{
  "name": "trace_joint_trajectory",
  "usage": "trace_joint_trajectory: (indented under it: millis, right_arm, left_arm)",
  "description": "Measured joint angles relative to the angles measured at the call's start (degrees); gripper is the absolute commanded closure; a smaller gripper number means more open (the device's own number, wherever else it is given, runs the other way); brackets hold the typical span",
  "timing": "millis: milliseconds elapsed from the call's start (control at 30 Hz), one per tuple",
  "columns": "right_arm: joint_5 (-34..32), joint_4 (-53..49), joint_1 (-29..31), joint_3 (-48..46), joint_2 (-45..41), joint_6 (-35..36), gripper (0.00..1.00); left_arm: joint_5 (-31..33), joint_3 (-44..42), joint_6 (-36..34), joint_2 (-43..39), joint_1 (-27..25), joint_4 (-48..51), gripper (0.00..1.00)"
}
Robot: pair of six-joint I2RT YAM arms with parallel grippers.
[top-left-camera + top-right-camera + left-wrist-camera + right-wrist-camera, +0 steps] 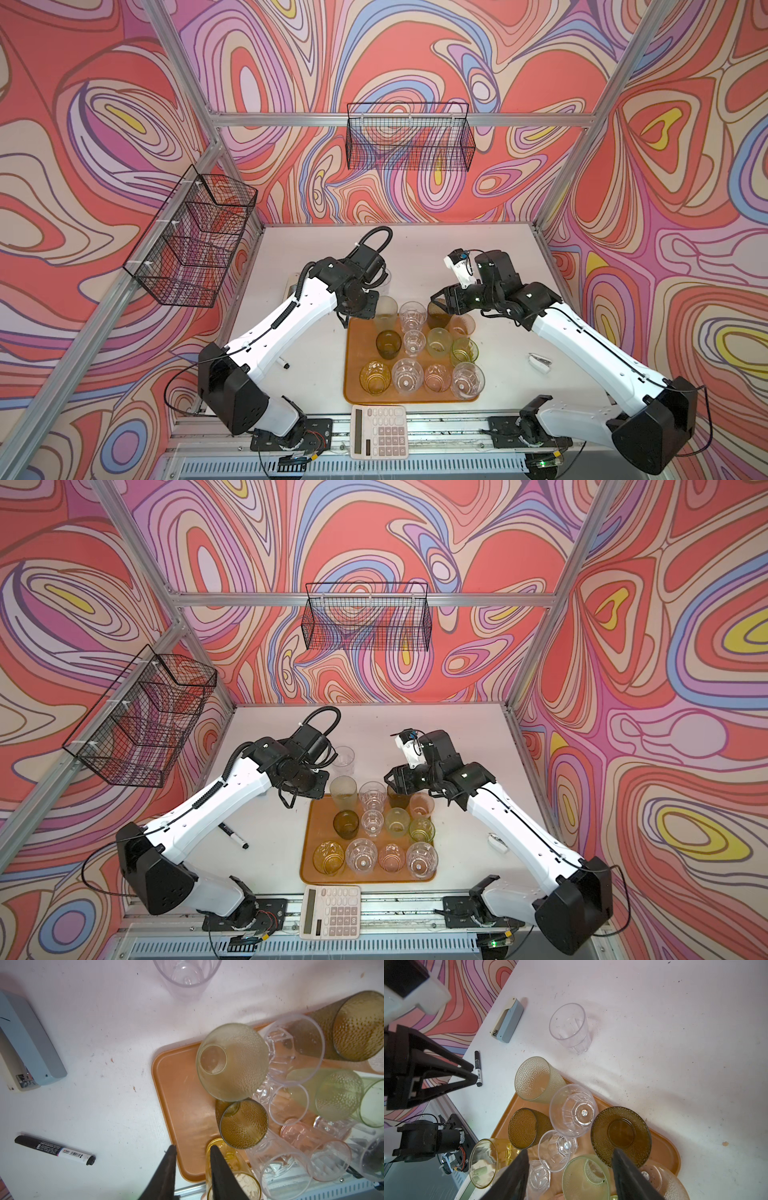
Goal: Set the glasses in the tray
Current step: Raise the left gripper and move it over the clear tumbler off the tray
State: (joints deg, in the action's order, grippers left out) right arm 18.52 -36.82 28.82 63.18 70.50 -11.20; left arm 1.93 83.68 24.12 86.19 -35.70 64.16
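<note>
The left gripper (pixel 192 1148), jaws slightly parted and empty, hovers by the far-left corner of the tray (pixel 172 1093) — the one stray clear glass (pixel 344 757) stands upright on the table (pixel 457 737) just beyond that corner, farther from the right gripper (pixel 571 1151), which gapes empty over the tray.

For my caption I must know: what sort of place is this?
Probably a robot test cell: left arm and right arm at a white table, a metal frame, printed walls.

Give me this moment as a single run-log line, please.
left gripper: open, empty | right gripper: open, empty, above tray | clear glass: upright, outside tray
</note>
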Motion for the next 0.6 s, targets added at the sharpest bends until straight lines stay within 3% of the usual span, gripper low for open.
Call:
trace_joint_trajectory:
  millis: [600]
  right_arm:
    - [0.0,-1.4,0.0,0.7,-0.1,0.2,0.34]
  left_arm:
    - [-3.7,9.8,-4.0,11.1,9.5,-6.1,0.63]
